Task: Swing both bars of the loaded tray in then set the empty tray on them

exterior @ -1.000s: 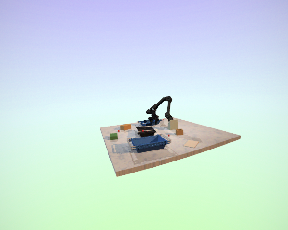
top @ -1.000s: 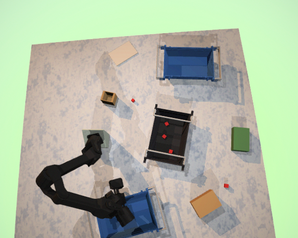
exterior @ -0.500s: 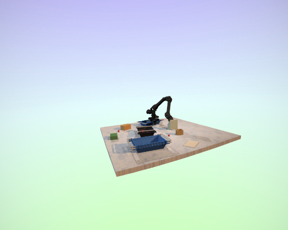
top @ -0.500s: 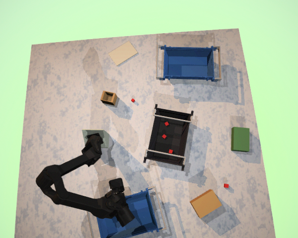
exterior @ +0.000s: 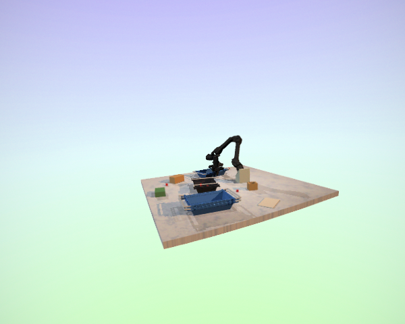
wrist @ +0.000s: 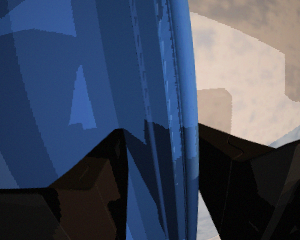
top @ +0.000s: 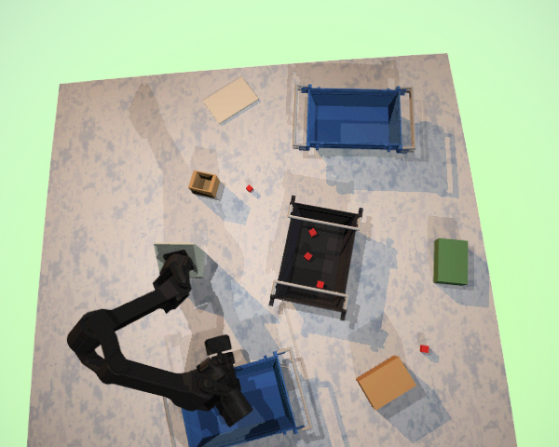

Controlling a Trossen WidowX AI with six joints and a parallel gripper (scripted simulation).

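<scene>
The loaded black tray (top: 292, 245) (exterior: 206, 189) stands mid-table with three red blocks (top: 312, 232) (top: 307, 255) (top: 320, 284) in it. Its far wire bar (top: 324, 222) and near wire bar (top: 308, 288) both lie in across its top. A blue tray (top: 283, 394) (wrist: 180, 100) is empty in what shows, at the front beside the arm, with its bars swung out. My gripper (wrist: 151, 132) (exterior: 215, 173) is shut on its long side wall, one finger inside and one outside; the arm hides the fingers in the top view.
A second empty blue tray (top: 313, 117) (exterior: 211, 208) stands at the far end, bars out. An orange block (top: 386, 385), a green block (top: 451, 262), a small open brown box (top: 203, 183), a beige slab (top: 230, 101) and loose red cubes (top: 249, 188) (top: 424, 348) lie around.
</scene>
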